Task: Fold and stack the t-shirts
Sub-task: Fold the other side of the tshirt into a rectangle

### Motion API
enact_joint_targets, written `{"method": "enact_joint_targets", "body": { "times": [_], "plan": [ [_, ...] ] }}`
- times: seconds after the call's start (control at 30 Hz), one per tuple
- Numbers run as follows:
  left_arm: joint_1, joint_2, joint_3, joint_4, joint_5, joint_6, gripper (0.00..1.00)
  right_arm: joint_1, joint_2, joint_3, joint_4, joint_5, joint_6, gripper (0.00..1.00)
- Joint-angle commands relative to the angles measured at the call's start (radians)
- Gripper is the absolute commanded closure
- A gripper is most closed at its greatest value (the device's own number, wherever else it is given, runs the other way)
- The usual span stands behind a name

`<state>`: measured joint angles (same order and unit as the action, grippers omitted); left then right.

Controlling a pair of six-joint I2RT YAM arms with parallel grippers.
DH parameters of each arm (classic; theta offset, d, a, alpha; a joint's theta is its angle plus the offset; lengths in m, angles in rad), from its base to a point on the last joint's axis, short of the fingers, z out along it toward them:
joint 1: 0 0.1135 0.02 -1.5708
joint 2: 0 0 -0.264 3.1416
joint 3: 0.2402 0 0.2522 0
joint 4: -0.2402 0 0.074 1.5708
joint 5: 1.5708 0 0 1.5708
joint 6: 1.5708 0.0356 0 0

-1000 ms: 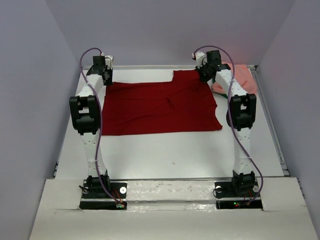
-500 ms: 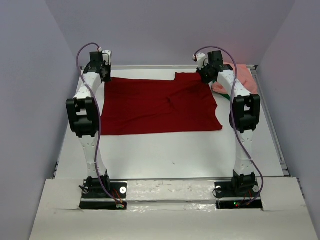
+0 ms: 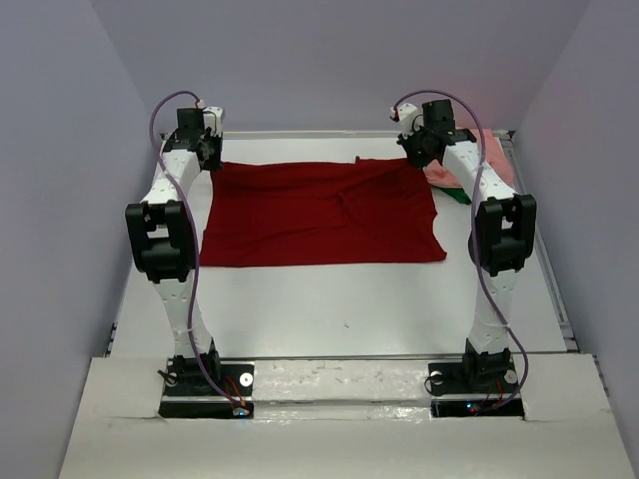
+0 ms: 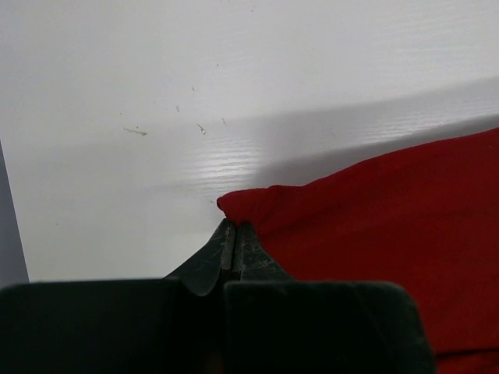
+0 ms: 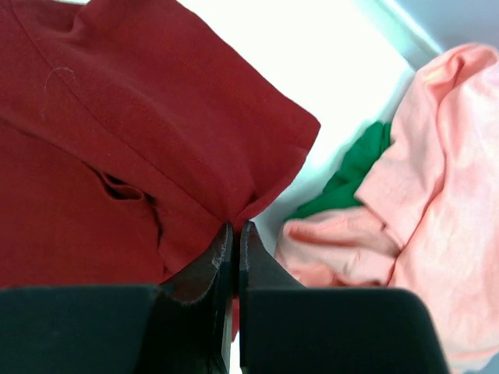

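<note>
White table [image 3: 329,309] holds dark red t-shirt [image 3: 319,215] spread flat.

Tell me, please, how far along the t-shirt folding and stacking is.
Done: the dark red shirt lies spread flat. In hand: the left gripper and right gripper are each shut on one of its far corners. Left: its fold, then the salmon pink shirt and green fabric, bunched at the far right; nothing is stacked.

Dk red tee [image 3: 319,215]; salmon-pink tee [image 5: 437,195]; green cloth [image 5: 355,173]; white table [image 3: 339,299].

One t-shirt [image 3: 319,215] left of t-shirt heap [image 5: 437,195]
</note>
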<state>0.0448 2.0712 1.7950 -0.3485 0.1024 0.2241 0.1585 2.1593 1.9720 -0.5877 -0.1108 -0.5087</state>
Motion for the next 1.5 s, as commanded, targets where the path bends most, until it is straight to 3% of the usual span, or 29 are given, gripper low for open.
{"method": "enact_joint_targets", "body": {
  "times": [0.0, 1.03, 1.47],
  "plan": [
    [0.001, -0.105, -0.048, 0.005, 0.023, 0.018, 1.0, -0.008, -0.113, -0.05, 0.028, 0.016, -0.005, 1.0],
    [0.006, -0.315, -0.287, -0.027, 0.092, 0.066, 1.0, -0.008, -0.348, -0.354, -0.109, -0.058, 0.035, 1.0],
    [0.006, -0.345, -0.321, -0.07, 0.102, 0.081, 1.0, -0.008, -0.363, -0.409, -0.181, -0.115, 0.044, 1.0]
  ]
}}
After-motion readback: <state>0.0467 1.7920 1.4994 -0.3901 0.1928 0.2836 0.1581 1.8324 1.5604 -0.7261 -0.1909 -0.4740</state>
